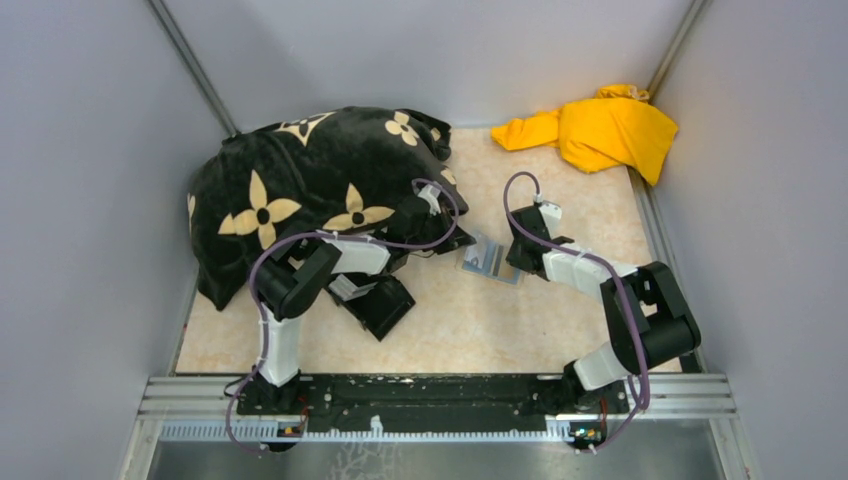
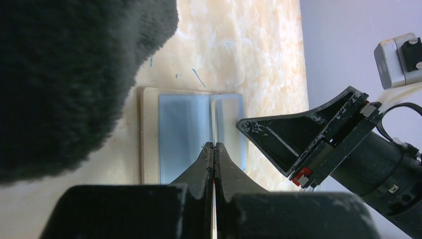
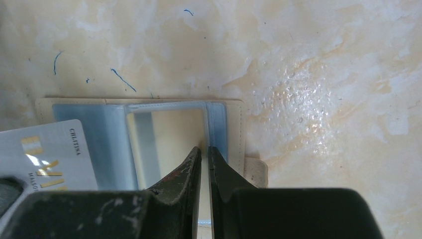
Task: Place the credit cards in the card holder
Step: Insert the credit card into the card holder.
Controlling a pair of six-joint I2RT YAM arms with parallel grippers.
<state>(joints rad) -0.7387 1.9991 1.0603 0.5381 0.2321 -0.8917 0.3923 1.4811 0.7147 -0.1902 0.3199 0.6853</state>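
The tan card holder (image 1: 490,262) lies open on the marbled table between both grippers, its light blue pockets (image 2: 181,134) facing up. My left gripper (image 2: 214,144) is shut on a silver-grey credit card (image 3: 45,159) with gold lettering, held edge-on over the holder's left half. My right gripper (image 3: 204,148) is pinched on the right edge of a blue-framed clear pocket of the card holder (image 3: 234,129), just inside the clasp tab (image 3: 256,172). In the top view the left gripper (image 1: 458,240) and right gripper (image 1: 518,255) face each other across the holder.
A black plush cushion with gold flowers (image 1: 310,190) lies close to the left of the holder and fills the left of the left wrist view (image 2: 59,84). A black box (image 1: 380,305) sits under the left arm. A yellow cloth (image 1: 600,130) lies at the back right.
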